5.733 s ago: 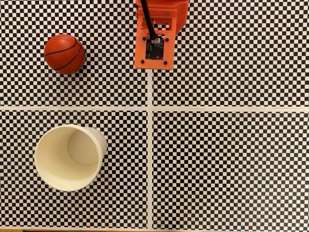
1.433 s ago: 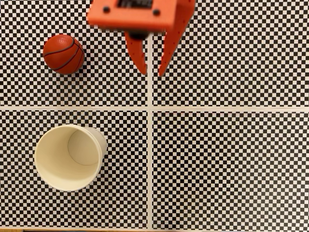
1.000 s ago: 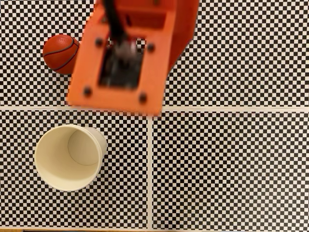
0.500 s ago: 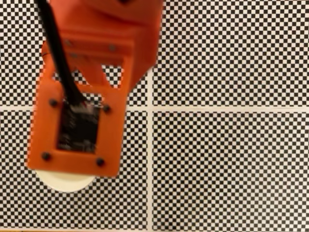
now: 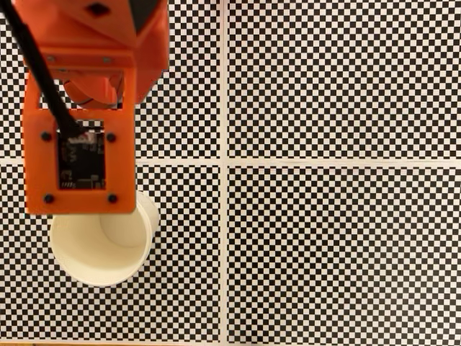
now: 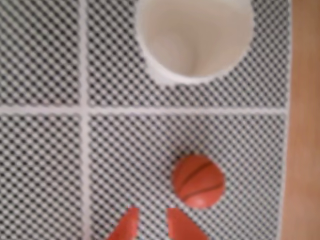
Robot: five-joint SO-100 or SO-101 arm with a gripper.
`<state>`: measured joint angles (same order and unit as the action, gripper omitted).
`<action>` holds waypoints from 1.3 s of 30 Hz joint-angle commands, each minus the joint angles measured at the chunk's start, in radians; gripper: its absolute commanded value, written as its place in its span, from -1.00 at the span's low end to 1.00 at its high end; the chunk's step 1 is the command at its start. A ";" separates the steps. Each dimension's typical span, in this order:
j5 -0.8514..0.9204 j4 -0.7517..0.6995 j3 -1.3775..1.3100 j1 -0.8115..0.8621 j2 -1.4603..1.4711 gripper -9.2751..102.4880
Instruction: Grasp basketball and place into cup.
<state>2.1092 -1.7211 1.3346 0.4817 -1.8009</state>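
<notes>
In the wrist view the small orange basketball [image 6: 198, 180] with dark seams rests on the checkered mat. It lies just right of my gripper [image 6: 151, 227], ahead of the fingertips. The two orange fingertips [image 6: 129, 227] poke in at the bottom edge, open by a narrow gap with nothing between them. The cream paper cup [image 6: 195, 37] stands upright beyond the ball, mouth up and empty. In the fixed view the arm's orange wrist housing [image 5: 79, 155] fills the upper left. It hides the ball and the far rim of the cup [image 5: 97, 249].
A black-and-white checkered mat [image 5: 338, 245] crossed by white lines [image 5: 225, 216] covers the table. A bare wooden strip [image 6: 305, 120] runs along the right side of the wrist view. A black cable [image 5: 39, 65] lies across the housing.
The arm has swung from the top middle to the left, over the ball. In the last half second the housing drew back upward, uncovering more of the cup.
</notes>
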 commanded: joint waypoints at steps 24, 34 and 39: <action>0.229 -0.006 0.002 0.184 0.230 -0.37; 0.166 -0.006 0.046 0.224 0.259 0.02; 0.069 -0.006 0.044 0.252 0.258 0.03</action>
<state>2.2120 -1.7211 1.3867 0.7240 -1.5370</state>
